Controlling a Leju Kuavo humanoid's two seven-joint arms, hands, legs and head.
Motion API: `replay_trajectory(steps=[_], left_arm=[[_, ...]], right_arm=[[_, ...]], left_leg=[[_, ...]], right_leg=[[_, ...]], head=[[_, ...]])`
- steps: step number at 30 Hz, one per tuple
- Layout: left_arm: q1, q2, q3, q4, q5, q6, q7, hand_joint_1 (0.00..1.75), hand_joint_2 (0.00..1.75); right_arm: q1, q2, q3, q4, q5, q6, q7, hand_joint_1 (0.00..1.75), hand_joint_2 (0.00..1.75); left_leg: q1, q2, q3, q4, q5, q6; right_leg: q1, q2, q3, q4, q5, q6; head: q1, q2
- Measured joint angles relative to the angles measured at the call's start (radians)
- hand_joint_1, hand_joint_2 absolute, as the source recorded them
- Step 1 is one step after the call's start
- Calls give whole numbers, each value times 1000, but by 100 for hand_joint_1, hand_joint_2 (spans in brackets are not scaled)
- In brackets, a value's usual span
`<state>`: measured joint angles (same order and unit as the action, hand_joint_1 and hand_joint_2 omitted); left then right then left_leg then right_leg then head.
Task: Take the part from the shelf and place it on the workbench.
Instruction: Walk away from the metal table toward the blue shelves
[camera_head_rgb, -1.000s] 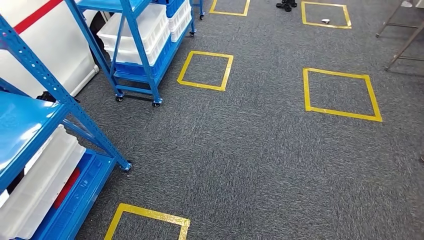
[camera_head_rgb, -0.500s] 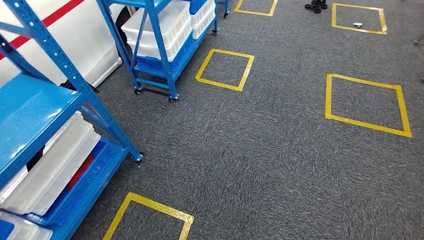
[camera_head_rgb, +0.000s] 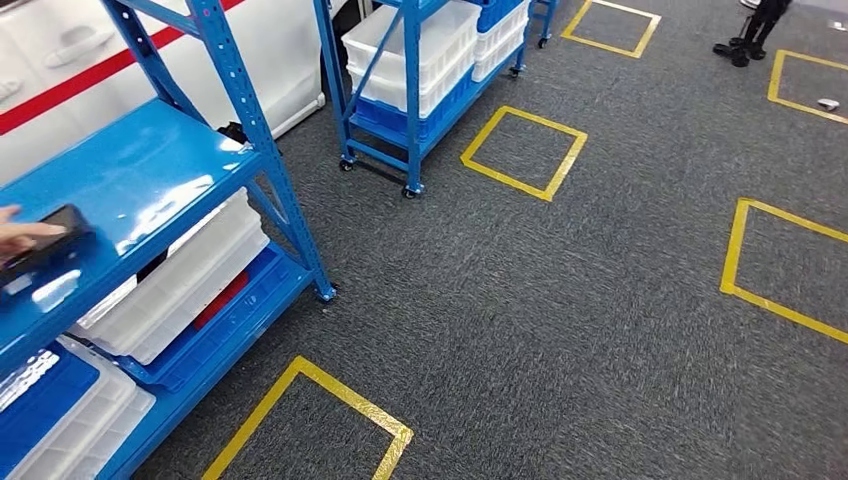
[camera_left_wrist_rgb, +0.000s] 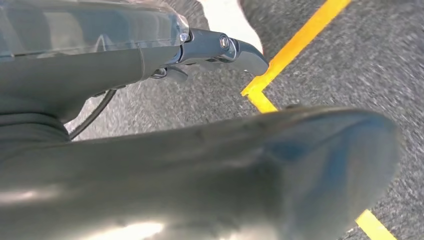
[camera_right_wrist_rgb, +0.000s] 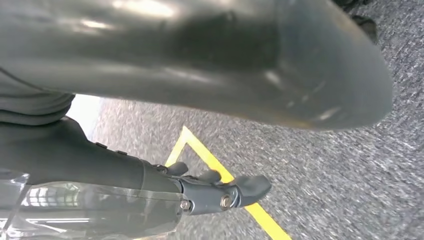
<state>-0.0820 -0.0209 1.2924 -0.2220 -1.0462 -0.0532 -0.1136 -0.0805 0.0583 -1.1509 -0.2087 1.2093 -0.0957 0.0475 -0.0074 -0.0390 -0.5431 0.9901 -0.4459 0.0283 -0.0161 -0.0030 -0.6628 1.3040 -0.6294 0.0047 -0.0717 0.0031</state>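
At nine o'clock on the blue shelf a person's hand steadies the dark part for pickup, while the left robot hand and right robot hand hang empty, fingers loosely apart.

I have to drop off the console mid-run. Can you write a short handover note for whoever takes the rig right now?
Left hand: hangs over the carpet, holds nothing.
Right hand: also hangs over the carpet, holds nothing.
Part: a dark flat object lies on the blue shelf at the left of the head view; a person's hand rests on it. It is probably the part.
Done: nothing picked.
Left: reach the shelf, take the part, carry it to the workbench.
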Motion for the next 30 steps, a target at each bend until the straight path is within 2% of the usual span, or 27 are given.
replay_trajectory(steps=[1,2,4,5,6,8,9,10,12,14,15,16,17,18,19,20,21,22,23,24,25,26,27,28,29,30], left_arm=[[1,0,0,0,0,0,0,0,0],[2,0,0,0,0,-1,0,0,0],[1,0,0,0,-1,-3,-1,0,0],[0,0,0,0,-2,-4,-2,0,0],[0,1,0,0,-3,-5,-2,0,0],[2,1,0,0,-8,-6,-4,0,0],[4,1,0,0,-10,-7,-4,0,0],[5,1,0,0,-12,-8,-5,0,0],[2,1,-1,0,-15,-8,-6,0,0],[-3,1,-2,0,-17,-9,-7,0,0],[-3,1,-2,0,-17,-9,-7,0,0],[-1,1,-2,0,-17,-10,-7,0,0],[0,1,-3,0,-17,-10,-7,0,0],[1,2,-3,0,-18,-10,-8,0,0],[-1,2,-4,0,-19,-11,-9,0,0],[-4,3,-5,0,-20,-13,-10,0,0],[-6,4,-6,0,-22,-14,-12,0,0],[-7,5,-7,0,-23,-16,-12,0,0],[-7,6,-8,0,-26,-18,-13,0,0],[-6,7,-8,0,-27,-19,-13,0,0],[-5,8,-8,0,-29,-20,-13,0,0],[-6,8,-9,0,-30,-22,-13,0,0],[-8,8,-9,0,-30,-23,-14,0,0],[-11,8,-9,0,-31,-24,-14,0,0],[-12,7,-10,0,-31,-25,-14,0,0],[-13,7,-10,0,-32,-25,-14,0,0]], right_arm=[[1,0,0,0,0,0,-1,0,0],[1,0,0,0,0,1,-2,0,0],[2,0,0,0,0,4,-2,0,0],[2,1,0,0,0,5,-2,0,0],[0,1,0,0,0,5,-2,0,0],[-4,3,0,0,0,4,-2,0,0],[-5,4,0,0,0,4,-3,0,0],[-5,5,0,0,-1,4,-4,0,0],[-1,6,0,0,-2,4,-6,0,0],[2,6,-1,0,-4,4,-7,0,0],[3,6,-2,0,-4,5,-7,0,0],[2,6,-3,0,-5,5,-7,0,0],[1,6,-4,0,-5,5,-7,0,0],[1,6,-4,0,-6,5,-8,0,0],[1,7,-5,0,-8,5,-8,0,0],[1,8,-6,0,-11,5,-9,0,0],[0,8,-7,0,-13,5,-9,0,0],[-2,9,-8,0,-14,5,-10,0,0],[-4,10,-9,0,-15,5,-11,0,0],[-6,10,-9,0,-15,5,-11,0,0],[-7,11,-10,0,-15,5,-11,0,0],[-7,11,-10,0,-15,5,-11,0,0],[-6,11,-12,0,-15,6,-10,0,0],[-4,11,-13,0,-15,8,-10,0,0],[-2,11,-14,0,-15,9,-9,0,0],[0,11,-14,0,-14,10,-9,0,0]], left_leg=[[2,-15,1,3,-1,-2],[4,-29,1,7,-4,-6],[7,-54,-5,23,-13,-19],[8,-63,-10,29,-17,-25],[8,-72,-15,32,-19,-32],[11,-85,-19,31,-18,-44],[11,-76,-22,37,-22,-49],[11,-55,-31,58,-36,-54],[10,2,-79,161,-93,-61],[13,26,-144,292,-147,-66],[13,29,-159,321,-149,-66],[13,32,-153,308,-131,-65],[13,38,-127,256,-98,-62],[10,58,-88,181,-61,-56],[5,84,-54,112,-36,-48],[-1,106,-31,62,-21,-40],[-7,120,-21,38,-18,-32],[-11,117,-21,33,-22,-27],[-10,105,-21,28,-19,-22],[-8,93,-16,21,-15,-17],[-5,81,-11,14,-10,-12],[-1,69,-6,6,-4,-8],[2,58,-4,3,0,-5],[3,45,-5,2,2,-2],[3,31,-5,3,2,-1],[4,15,-5,4,2,-1]], right_leg=[[-2,2,5,-25,30,3],[-5,10,25,-81,71,5],[-11,48,73,-201,129,7],[-12,61,86,-235,140,4],[-10,67,90,-247,139,-2],[-7,47,91,-250,140,-17],[-7,37,93,-254,141,-24],[-8,25,95,-257,142,-31],[-5,0,97,-261,142,-40],[0,-29,97,-261,139,-44],[2,-42,98,-261,137,-45],[3,-55,100,-261,135,-45],[4,-67,103,-261,132,-45],[5,-78,107,-261,130,-43],[7,-90,111,-261,127,-40],[8,-99,115,-261,124,-36],[9,-110,117,-261,122,-31],[9,-120,120,-263,120,-26],[9,-130,125,-265,119,-21],[7,-127,129,-264,116,-15],[6,-106,128,-252,105,-10],[5,-76,116,-221,85,-6],[3,-40,93,-171,58,-4],[2,-16,59,-106,26,-2],[1,-5,25,-43,4,-1],[1,-1,2,-4,-1,1]], head=[[0,0],[0,0],[0,0],[0,0],[0,0],[0,0],[0,0],[0,0],[0,0],[0,0],[0,0],[0,0],[0,0],[0,0],[0,0],[0,0],[0,0],[0,0],[0,0],[0,0],[0,0],[0,0],[0,0],[0,0],[0,0],[0,0]])
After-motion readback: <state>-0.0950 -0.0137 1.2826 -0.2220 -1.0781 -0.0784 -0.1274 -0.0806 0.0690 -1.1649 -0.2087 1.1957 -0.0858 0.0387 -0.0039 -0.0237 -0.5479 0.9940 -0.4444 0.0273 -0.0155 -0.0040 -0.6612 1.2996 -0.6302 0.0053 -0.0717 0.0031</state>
